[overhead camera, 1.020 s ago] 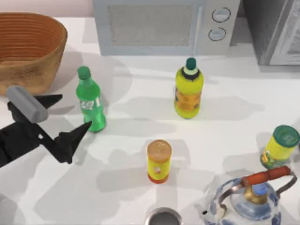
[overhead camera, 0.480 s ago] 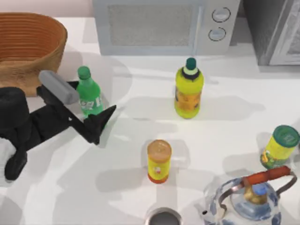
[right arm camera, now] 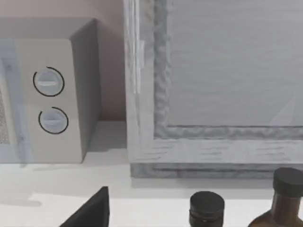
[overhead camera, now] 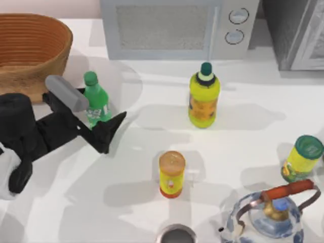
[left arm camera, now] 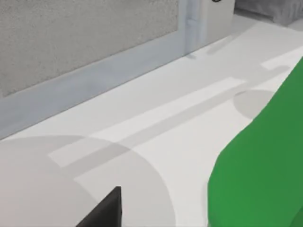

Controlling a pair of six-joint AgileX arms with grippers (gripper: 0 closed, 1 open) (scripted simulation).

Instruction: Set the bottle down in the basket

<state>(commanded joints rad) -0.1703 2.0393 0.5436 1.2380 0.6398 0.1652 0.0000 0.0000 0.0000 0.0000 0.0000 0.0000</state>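
The bottle [overhead camera: 96, 104] stands upright on the white surface [overhead camera: 152, 152], just to the right of the basket [overhead camera: 30, 50] and apart from it. Its green cap points up, and its green and white label is partly hidden by the arm in front. The left end effector [overhead camera: 93, 112] is around the bottle's lower body, with one dark finger [overhead camera: 109, 130] showing on the side away from the basket and the other near the basket's side, behind the grey wrist camera [overhead camera: 66, 93]. The fingers are spread on either side of the bottle; whether they press on it I cannot tell. In the left wrist view the bottle [left arm camera: 260, 161] is a large green shape very close by, with one dark fingertip [left arm camera: 104, 210] at the edge and the microwave [left arm camera: 94, 42] beyond.

The basket sits at the top left corner of the surface, with nothing visible inside it. The microwave [overhead camera: 177, 28] stands to the right of the basket, along the back edge. Farther right of the basket is a yellow bottle [overhead camera: 203, 96] with a dark green cap. Nearer the front are a yellow can [overhead camera: 171, 173], a patterned kettle [overhead camera: 268, 217] and a green-lidded jar [overhead camera: 302, 158].

The right wrist view shows one dark fingertip [right arm camera: 92, 210] of the right end effector, the microwave's two dials [right arm camera: 49, 101] and two dark bottles [right arm camera: 207, 208]; its grip state cannot be told.
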